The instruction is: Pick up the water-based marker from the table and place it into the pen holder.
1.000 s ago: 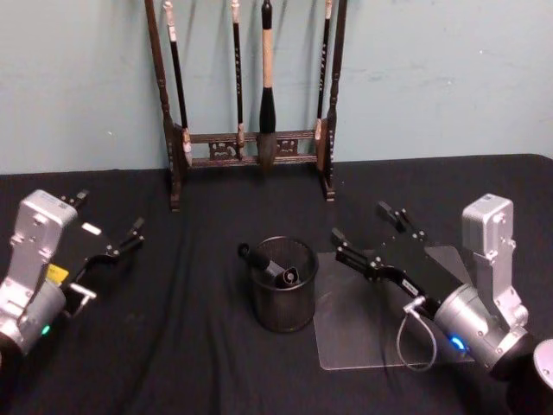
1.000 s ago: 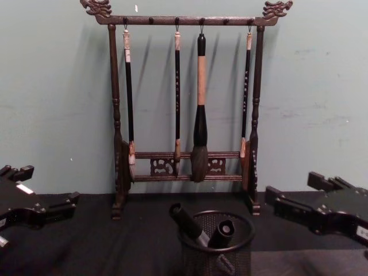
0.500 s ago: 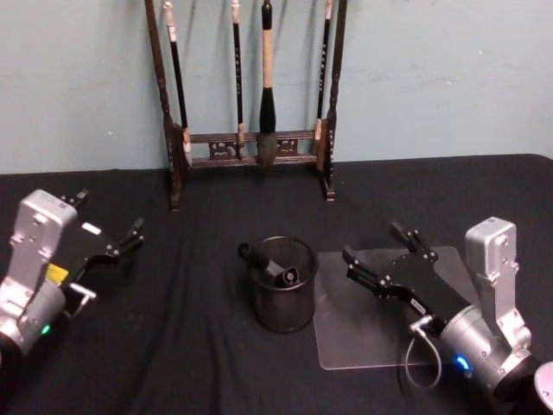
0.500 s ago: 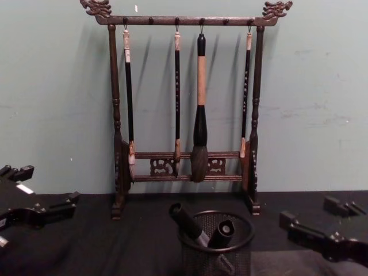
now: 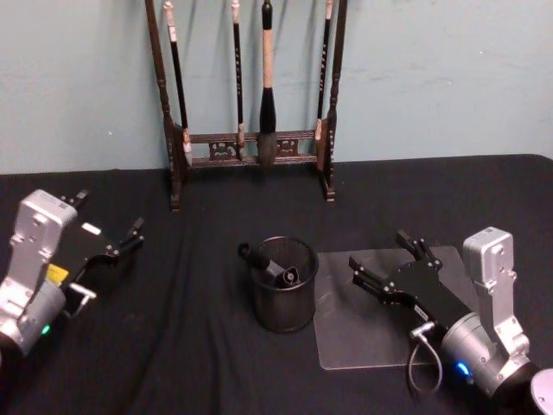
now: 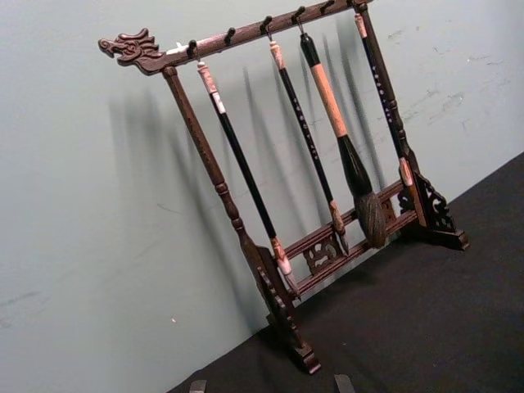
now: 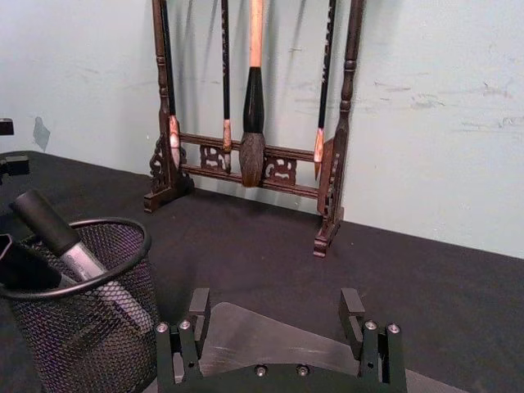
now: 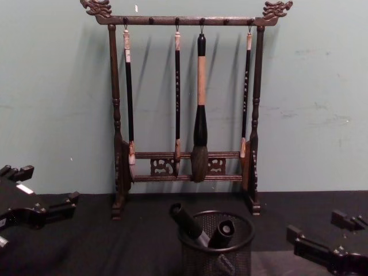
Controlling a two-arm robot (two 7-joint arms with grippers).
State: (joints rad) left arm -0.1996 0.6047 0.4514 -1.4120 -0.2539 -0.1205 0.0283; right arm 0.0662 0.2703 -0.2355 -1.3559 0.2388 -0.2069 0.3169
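Black wire-mesh pen holder with solid black rim; inside, black-capped markers with grey barrels. Black cloth over the table. Clear, glossy sheet. Dark brown brush rack with carved dragon ends, hung with black and tan brushes. Pale blue-green wall. Black fingers on silver-grey bodies: left gripper, right gripper

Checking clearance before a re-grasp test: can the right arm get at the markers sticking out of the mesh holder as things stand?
Probably yes. The right gripper is open and empty over the clear sheet, beside the pen holder. The markers lean out above the rim, and nothing lies between it and them.
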